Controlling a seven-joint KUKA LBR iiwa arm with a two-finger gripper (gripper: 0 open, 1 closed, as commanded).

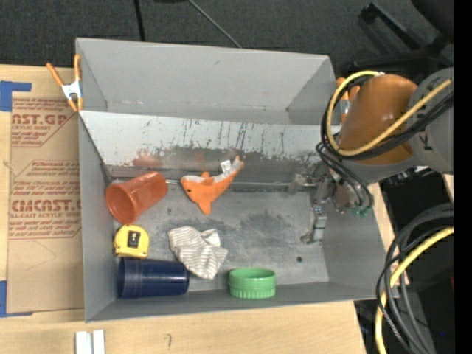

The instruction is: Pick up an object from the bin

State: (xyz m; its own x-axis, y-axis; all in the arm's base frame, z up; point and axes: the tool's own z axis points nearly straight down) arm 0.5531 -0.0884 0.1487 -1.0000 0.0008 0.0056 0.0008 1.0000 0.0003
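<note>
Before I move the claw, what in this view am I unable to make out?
Camera view:
Claw: top hidden under the arm's orange cover.
Crumpled cloth: hides anything beneath it.
Yellow tape measure: markings too small to read.
Orange thing by the back wall: kind unclear, too small.

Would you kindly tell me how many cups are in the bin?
2: an orange cup on its side at the left, a dark blue cup at the front-left corner.
</note>
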